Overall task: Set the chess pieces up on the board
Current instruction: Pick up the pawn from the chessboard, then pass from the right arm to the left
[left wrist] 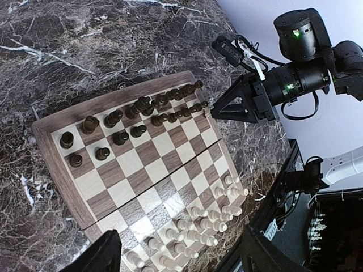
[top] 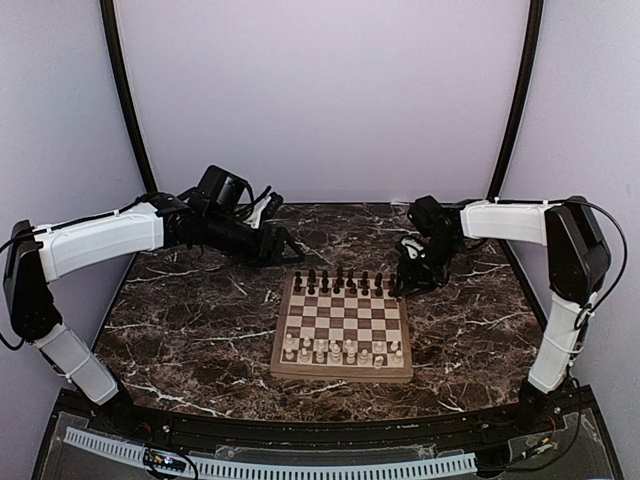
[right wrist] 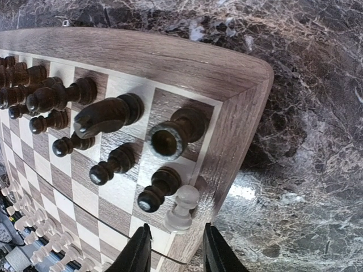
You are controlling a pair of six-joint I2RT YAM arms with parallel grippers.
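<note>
Upper right of the board [top: 340, 375], your right pincer [right wrist: 177, 241] stands parted around a cream pawn [right wrist: 181, 207], not touching: probably a stray among dark pieces [right wrist: 108, 116]. Left pincer [left wrist: 180, 235] hangs spread, empty, over the tabletop [top: 200, 330].

A dark brown marble surface [top: 190, 340] veined in white carries one thing directly: the square wooden board [top: 340, 374], lying flat near the middle, with stone showing on every side of it.
</note>
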